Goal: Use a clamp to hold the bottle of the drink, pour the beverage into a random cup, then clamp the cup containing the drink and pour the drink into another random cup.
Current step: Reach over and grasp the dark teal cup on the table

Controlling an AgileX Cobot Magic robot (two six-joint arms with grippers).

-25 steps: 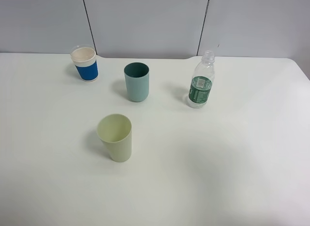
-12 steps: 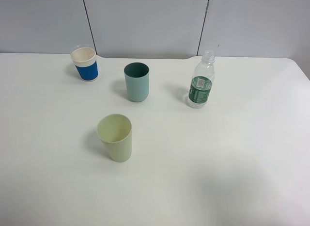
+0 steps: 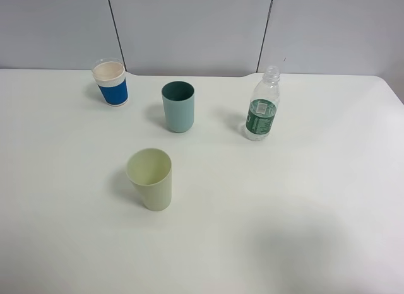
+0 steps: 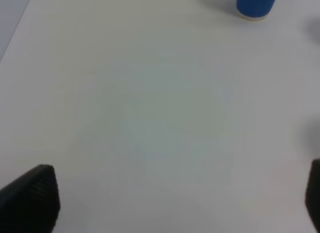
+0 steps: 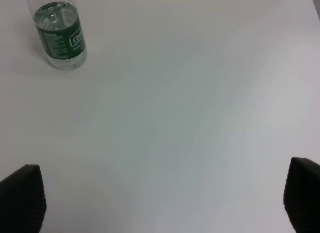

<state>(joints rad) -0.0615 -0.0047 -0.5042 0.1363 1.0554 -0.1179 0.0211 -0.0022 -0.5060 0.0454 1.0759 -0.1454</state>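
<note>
- Bottle (image 3: 261,111) stands upright on the table (image 3: 303,205), right of the teal cup (image 3: 178,107).
- Pale cup (image 3: 150,179) sits nearer the front.
- Left gripper (image 4: 172,198) and right gripper (image 5: 162,195) gape wide, holding nothing.

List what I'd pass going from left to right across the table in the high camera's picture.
Blue-sleeved paper cup → pale yellow-green tumbler → teal tumbler → bottle.

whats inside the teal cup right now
Only the dark inner wall of the teal cup shows in the high view; no liquid is visible. Its near wall hides the bottom, so a little liquid there cannot be ruled out.
</note>
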